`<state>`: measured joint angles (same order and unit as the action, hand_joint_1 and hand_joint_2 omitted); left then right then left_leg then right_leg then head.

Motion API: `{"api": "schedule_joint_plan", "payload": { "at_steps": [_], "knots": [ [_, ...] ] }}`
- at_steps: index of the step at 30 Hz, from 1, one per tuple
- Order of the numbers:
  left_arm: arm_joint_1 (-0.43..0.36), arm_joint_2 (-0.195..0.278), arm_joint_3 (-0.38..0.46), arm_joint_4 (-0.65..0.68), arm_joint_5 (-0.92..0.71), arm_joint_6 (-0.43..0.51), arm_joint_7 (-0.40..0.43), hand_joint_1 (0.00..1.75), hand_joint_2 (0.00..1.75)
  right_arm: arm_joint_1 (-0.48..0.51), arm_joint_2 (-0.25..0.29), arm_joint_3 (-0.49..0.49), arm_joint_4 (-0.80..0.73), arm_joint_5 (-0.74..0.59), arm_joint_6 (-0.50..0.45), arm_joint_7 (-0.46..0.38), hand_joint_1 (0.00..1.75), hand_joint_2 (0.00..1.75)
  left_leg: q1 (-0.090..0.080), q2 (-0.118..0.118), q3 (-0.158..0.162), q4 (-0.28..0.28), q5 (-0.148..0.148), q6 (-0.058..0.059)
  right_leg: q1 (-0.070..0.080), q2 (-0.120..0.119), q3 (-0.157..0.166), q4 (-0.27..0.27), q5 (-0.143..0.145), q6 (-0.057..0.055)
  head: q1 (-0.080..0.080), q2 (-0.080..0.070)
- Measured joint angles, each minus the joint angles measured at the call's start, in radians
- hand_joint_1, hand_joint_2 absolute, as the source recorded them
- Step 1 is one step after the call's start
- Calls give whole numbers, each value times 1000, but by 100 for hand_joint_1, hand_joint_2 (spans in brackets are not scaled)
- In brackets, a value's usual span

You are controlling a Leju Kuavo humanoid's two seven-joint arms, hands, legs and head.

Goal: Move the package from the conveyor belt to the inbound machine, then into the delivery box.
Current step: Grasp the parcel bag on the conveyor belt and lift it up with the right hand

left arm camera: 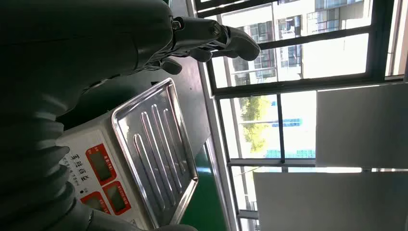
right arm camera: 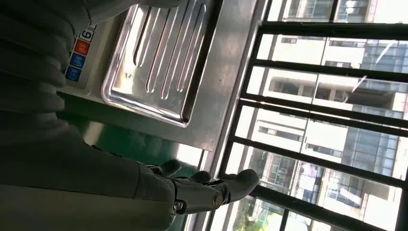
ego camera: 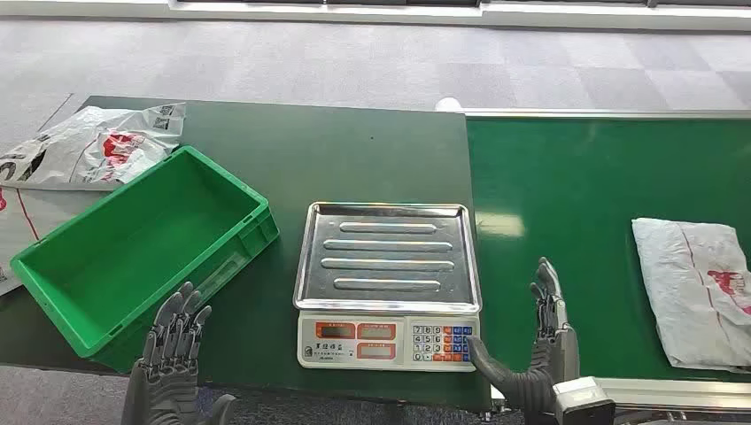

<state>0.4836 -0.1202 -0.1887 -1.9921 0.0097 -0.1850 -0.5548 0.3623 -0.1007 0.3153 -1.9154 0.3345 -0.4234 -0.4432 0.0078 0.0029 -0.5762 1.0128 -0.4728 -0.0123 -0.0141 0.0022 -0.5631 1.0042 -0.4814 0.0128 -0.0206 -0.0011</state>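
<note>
Green conveyor belt (ego camera: 567, 177) carries the white package (ego camera: 700, 288) at its far right side, long axis running away from the robot. Right robot hand (ego camera: 545, 341), fingers spread and empty, is nearer; left robot hand (ego camera: 173, 354) also spread, well apart

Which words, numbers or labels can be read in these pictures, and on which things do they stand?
"6": white key on the scale's keypad.
Digits on the scale's white keys, head view: too small to read surely.
Dark characters on the scale's front panel: blurred, not readable.
Red print on the white package: unreadable.
Labels on the bags behind the green box: too small.
</note>
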Motion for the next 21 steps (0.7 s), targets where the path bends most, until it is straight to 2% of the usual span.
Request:
{"api": "schedule_joint_plan", "payload": {
  "at_steps": [2, 4, 6, 8, 12, 15, 19, 21],
  "knots": [
    [0, 0, 1, 0, 4, -4, -2, 0, 175, -3, -2, -12, 1, 65, -12, 25, 0, 175, 0, 0, 0, 0, 0, 0, 0, 0, 0, 0, 0, 0, 0, 0],
    [-3, 1, 1, 2, 12, -14, -2, 0, 175, -28, -11, -49, 14, 214, -28, 80, 0, 175, 0, 0, -3, 0, 0, 0, 0, 0, 0, 0, 0, 0, 0, 0],
    [-15, 6, -6, 6, 3, -11, -1, 0, 175, -82, -26, -109, 54, 359, -29, 126, 0, 175, 0, 1, -5, 0, 0, 0, 0, 1, 1, 0, 0, 0, 0, 0],
    [-29, 15, -22, 12, -15, 9, 0, 0, 175, -142, -41, -176, 106, 435, -22, 142, 0, 175, -1, 1, -1, 1, 0, 2, -1, 1, 0, 0, 1, 2, 0, 0],
    [-38, 32, -46, 21, -22, 32, 0, 0, 175, -203, -50, -265, 167, 469, -10, 146, 0, 175, -1, -1, 1, 1, 2, 3, -1, 0, 1, 0, 3, 3, 0, 0],
    [-45, 41, -61, 25, -37, 69, 3, 0, 175, -262, -64, -297, 228, 508, 17, 215, 0, 175, -1, 0, -4, 1, 2, 2, -1, 1, 1, 0, 3, 3, 0, 0],
    [-57, 57, -79, 29, -48, 142, 9, 0, 175, -472, -145, -351, 472, 537, 93, 333, 0, 175, -1, 2, -3, 2, 3, 3, -1, 3, -1, 0, 5, 4, 0, 0],
    [-53, 67, -81, 26, -40, 155, 11, 0, 175, -572, -188, -404, 621, 491, 140, 387, 0, 175, -2, -1, -1, 3, 5, 5, -2, 0, -1, 0, 6, 6, 0, 0]
  ]
}}
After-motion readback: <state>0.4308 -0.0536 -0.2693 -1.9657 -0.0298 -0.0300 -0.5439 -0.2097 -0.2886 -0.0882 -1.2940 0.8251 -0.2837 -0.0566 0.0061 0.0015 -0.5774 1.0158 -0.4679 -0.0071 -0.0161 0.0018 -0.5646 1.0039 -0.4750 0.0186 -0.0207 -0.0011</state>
